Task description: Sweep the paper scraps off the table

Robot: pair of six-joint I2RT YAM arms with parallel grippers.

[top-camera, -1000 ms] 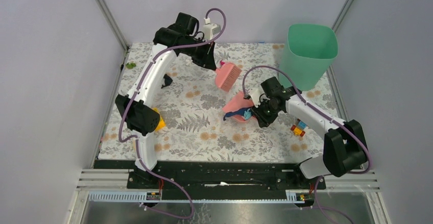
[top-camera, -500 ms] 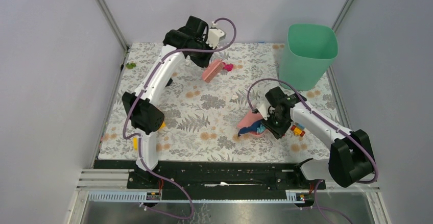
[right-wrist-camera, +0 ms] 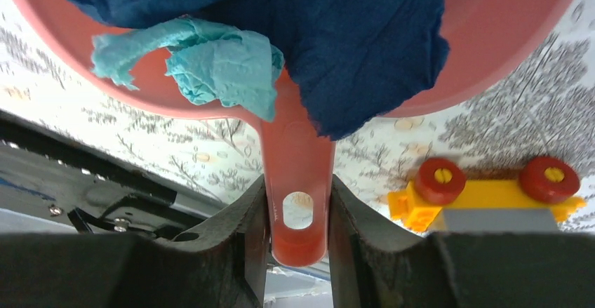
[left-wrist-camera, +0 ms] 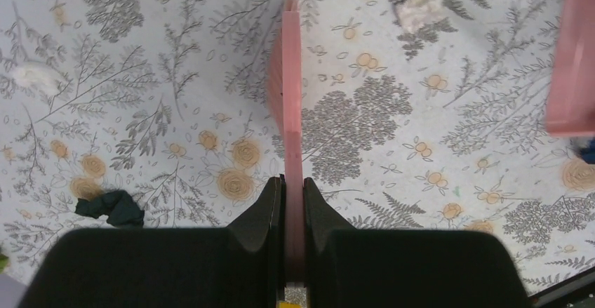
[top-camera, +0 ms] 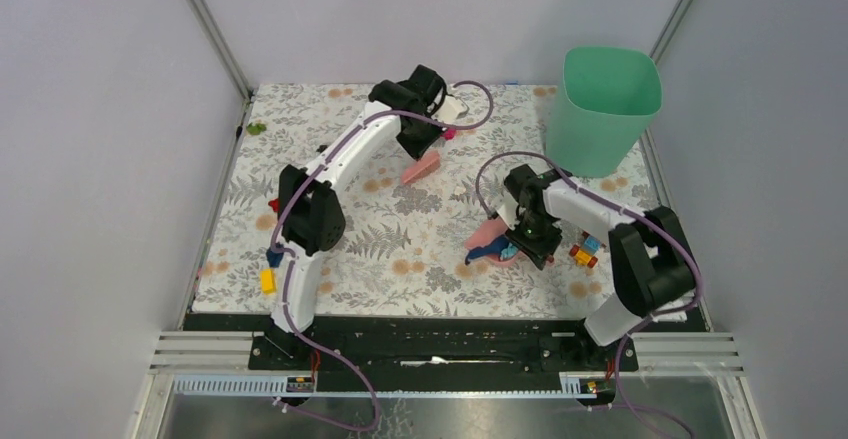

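A: At the left gripper [left-wrist-camera: 293, 185], what of the fingers?
B: Pressed almost together on the end of a thin pink brush [left-wrist-camera: 290, 104], seen edge-on and pointing away over the table [left-wrist-camera: 175, 55]. Beyond its tip to the right, a white wad [left-wrist-camera: 419, 10]. Down to the left, a dark scrap [left-wrist-camera: 111, 208] loose on the leaf pattern.
A: And at the right gripper [right-wrist-camera: 298, 196]?
B: Closed on the handle of the pink dustpan [right-wrist-camera: 491, 55], one finger on each side. Inside the pan, a dark blue wad [right-wrist-camera: 365, 34] and a cyan wad [right-wrist-camera: 210, 62], both hanging over the lip by the handle. Just right of the fingers, a toy-brick vehicle [right-wrist-camera: 491, 196] with red wheels.
A: Further out, from above?
B: Pan low over the right half of the table; touching it or not, impossible to tell. At the far right corner, a green bin [top-camera: 605, 109], apart from the pan. Close by the left gripper, a magenta scrap [top-camera: 450, 132]. Near the left arm's base, a yellow brick [top-camera: 267, 280]
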